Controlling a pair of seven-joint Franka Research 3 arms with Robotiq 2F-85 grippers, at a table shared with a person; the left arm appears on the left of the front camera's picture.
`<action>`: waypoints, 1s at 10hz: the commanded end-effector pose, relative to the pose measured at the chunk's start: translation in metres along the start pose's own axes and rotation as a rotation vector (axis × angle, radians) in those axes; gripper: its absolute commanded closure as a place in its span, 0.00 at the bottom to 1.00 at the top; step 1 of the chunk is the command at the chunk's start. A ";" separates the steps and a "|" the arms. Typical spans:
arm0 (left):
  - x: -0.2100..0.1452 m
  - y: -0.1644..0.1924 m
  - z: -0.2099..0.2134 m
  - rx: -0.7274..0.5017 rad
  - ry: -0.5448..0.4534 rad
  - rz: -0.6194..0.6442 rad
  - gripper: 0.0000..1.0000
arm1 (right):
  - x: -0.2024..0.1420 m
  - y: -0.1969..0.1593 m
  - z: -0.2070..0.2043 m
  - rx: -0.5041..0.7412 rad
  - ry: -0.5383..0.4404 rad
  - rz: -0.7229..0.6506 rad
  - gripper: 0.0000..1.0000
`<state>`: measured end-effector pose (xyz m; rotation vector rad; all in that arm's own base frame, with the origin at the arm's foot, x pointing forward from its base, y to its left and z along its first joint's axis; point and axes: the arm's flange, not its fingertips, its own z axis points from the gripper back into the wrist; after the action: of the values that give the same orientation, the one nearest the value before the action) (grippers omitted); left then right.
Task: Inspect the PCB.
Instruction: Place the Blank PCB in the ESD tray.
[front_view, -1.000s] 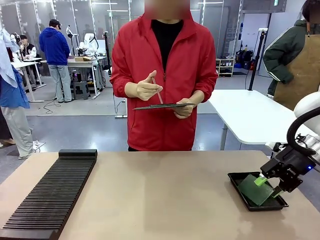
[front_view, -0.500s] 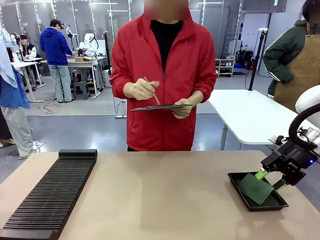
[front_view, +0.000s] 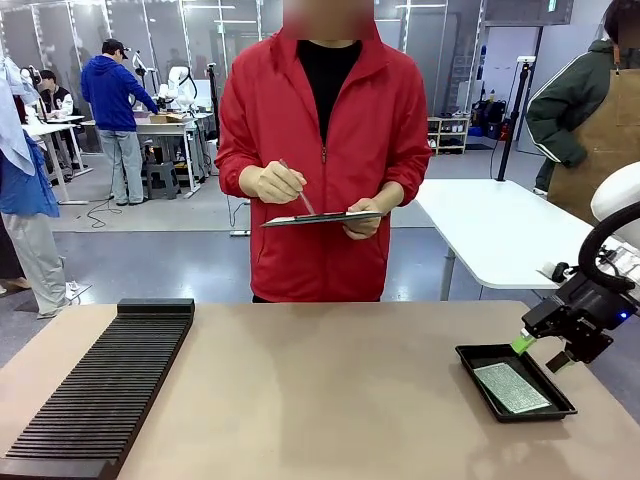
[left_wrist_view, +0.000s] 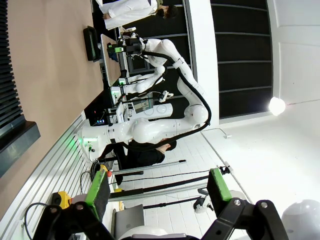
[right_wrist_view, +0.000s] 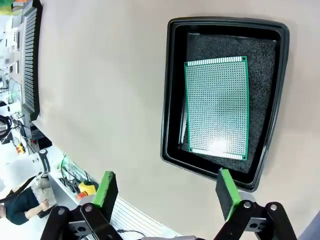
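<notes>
PCB (front_view: 512, 387) lies flat in the black tray (front_view: 480, 392) at the near right of the worktop (front_view: 330, 400), green dotted face up on the tray's dark foam, nothing touching it. Right gripper (front_view: 540, 351) hangs just above the tray's right edge with jaws wide open and empty; left gripper (left_wrist_view: 157, 192) jaws also spread, nothing between the green pads, pointed off the worktop. Person at the far side holds a dark tablet (front_view: 322, 217) and a stylus (front_view: 296, 190); black slotted rack (front_view: 100, 385) sits near left.
</notes>
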<state>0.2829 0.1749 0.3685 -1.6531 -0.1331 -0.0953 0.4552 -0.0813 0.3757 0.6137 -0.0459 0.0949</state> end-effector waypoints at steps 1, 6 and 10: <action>0.000 -0.001 0.001 0.001 -0.002 -0.003 0.00 | -0.007 0.003 -0.002 -0.020 -0.002 -0.020 0.00; 0.000 -0.001 0.001 0.001 -0.002 -0.003 0.00 | -0.001 0.000 0.002 0.000 -0.004 0.000 0.00; 0.000 -0.001 0.001 0.001 -0.002 -0.003 0.00 | -0.001 0.000 0.002 0.000 -0.004 0.000 0.00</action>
<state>0.2829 0.1749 0.3685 -1.6531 -0.1331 -0.0953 0.4528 -0.0829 0.3758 0.6162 -0.0472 0.0900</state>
